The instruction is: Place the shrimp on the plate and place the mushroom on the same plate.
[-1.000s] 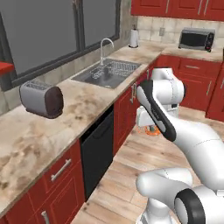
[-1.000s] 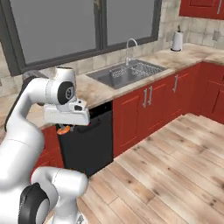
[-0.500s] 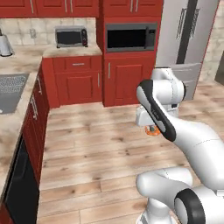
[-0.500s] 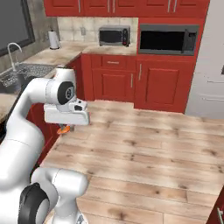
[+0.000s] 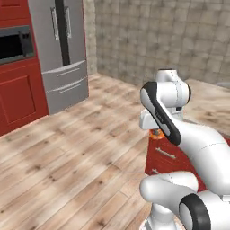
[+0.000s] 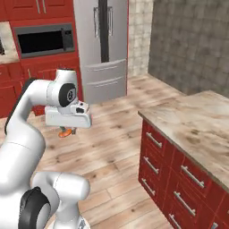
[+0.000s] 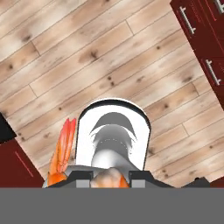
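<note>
Above wooden floor (image 7: 131, 65), hand (image 7: 109, 174) clamps half-hidden shrimp (image 7: 61, 153).

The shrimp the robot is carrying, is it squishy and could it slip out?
Probably a bit slippery: the shrimp is small and curved, and the shut gripper pinches just part of it, its tail sticking out to one side in the hand view. It looks light, hanging from the fingertips without sagging, so likely fairly stiff. If dropped, it would probably not roll far.

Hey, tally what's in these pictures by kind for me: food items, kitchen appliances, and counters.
Food: 1, the shrimp, held in the shut gripper
Appliances: 2, the fridge and the built-in oven
Counters: 1, the island counter
Total: 4
</note>
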Available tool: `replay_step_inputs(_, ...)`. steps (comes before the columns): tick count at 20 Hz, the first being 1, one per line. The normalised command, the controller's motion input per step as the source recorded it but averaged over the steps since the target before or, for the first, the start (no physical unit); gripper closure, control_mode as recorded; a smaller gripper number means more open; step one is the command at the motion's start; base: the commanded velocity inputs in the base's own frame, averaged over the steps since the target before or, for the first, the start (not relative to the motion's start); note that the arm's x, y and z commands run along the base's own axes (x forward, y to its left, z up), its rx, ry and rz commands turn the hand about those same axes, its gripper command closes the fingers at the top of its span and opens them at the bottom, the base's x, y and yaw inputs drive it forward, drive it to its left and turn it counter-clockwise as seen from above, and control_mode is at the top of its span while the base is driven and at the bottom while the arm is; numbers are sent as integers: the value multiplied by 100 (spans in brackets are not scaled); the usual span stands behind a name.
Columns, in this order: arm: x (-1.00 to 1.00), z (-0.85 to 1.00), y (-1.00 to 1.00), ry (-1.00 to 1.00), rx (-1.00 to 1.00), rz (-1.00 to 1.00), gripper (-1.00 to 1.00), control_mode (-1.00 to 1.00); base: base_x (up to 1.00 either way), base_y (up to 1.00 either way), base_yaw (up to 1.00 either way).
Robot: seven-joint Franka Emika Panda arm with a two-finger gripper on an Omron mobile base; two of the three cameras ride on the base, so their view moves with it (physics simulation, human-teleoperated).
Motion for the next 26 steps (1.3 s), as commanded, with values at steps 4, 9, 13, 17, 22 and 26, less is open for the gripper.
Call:
replay_step_inputs(4,0,0,0,0,0,0,100,100,0,0,-100)
replay_step_inputs(9,0,0,0,0,0,0,100,100,0,0,-99)
replay_step_inputs(13,0,0,0,0,0,0,100,100,0,0,-88)
replay_step_inputs(17,0,0,0,0,0,0,100,100,18,0,-60)
replay_step_inputs(22,0,0,0,0,0,0,100,100,44,-1,-20)
replay_step_inputs(26,0,0,0,0,0,0,100,100,76,-7,0)
